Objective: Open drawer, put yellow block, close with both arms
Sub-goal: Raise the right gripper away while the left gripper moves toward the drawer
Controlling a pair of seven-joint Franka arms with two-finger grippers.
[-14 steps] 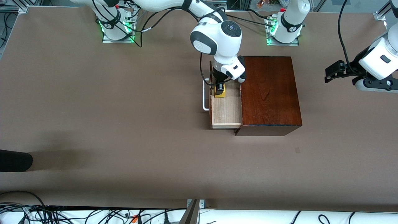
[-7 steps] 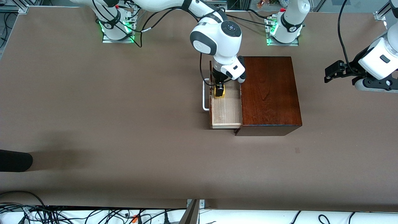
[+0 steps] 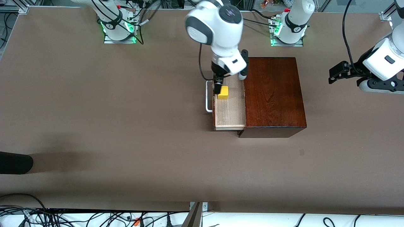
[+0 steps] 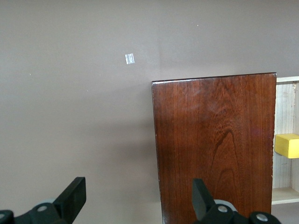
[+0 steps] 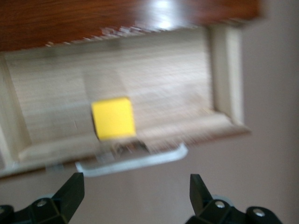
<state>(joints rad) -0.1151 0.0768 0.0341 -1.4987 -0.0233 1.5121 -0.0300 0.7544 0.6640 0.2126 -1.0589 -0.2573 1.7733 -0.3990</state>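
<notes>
Our right gripper (image 3: 217, 89), jaws spread, hangs mid-frame over the block (image 3: 223, 92) in the drawer (image 3: 229, 116); our left gripper (image 3: 335, 75) waits open. Closing one-sided could skew it.

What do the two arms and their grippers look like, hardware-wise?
Both arms are glossy white shells with black-grey joint bands, on bases lit green. Black cables trail along each. The right arm has a round dark cap on its wrist joint. The right gripper and left gripper are black, each with two wedge-shaped fingers.

High front overview; both wrists down, sharing drawer (image 3: 229, 108), right one blurry.
</notes>
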